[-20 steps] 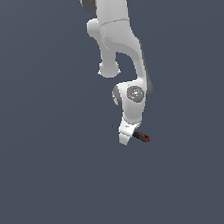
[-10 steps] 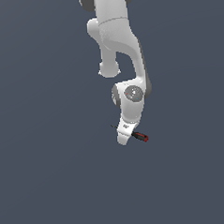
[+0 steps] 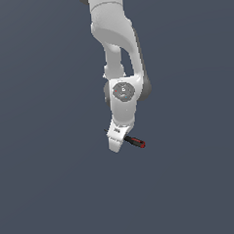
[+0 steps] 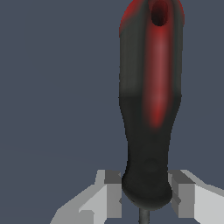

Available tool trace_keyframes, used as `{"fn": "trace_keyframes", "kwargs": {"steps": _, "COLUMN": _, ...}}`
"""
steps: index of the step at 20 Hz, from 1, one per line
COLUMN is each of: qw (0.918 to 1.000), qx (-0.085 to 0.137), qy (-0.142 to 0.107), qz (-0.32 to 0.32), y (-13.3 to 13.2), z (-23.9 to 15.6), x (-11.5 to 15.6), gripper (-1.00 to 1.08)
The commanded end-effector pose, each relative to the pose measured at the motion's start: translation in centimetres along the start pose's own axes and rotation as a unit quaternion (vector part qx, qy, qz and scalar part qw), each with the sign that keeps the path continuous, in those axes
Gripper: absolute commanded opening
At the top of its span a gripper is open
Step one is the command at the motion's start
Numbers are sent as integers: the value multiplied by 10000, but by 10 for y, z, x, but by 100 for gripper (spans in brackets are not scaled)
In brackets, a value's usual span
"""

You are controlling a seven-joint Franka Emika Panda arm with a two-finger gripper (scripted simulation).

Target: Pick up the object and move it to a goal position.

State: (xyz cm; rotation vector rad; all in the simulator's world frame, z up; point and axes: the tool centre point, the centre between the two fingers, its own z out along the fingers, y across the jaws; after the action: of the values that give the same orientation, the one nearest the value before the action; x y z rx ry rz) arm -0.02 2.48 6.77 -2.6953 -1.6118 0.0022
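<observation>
No readable text in either view.
A small dark mark sits on the white pincer (image 3: 116,138) in the exterior view, too small and blurred to read.

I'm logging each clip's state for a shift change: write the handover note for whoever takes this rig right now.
Gripper: jaws straddle the screwdriver at the shaft end of its black-and-red handle; they are gripping it, and it moves with them.
Screwdriver: handle sticks out from the gripper toward the exterior view's right.
Done: tool gripped.
Left: finish carrying it to the goal; no goal marker is visible.
</observation>
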Motion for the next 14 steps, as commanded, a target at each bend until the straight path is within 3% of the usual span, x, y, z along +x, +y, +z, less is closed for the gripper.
{"fn": "trace_keyframes", "kwargs": {"steps": 1, "qw": 10000, "qx": -5, "qy": 7, "qz": 1, "y": 17, "z": -19, "x": -16, "gripper": -100}}
{"fn": "trace_keyframes", "kwargs": {"steps": 14, "qw": 10000, "qx": -2, "qy": 14, "qz": -2, "y": 108, "z": -119, "x": -103, "gripper": -100}}
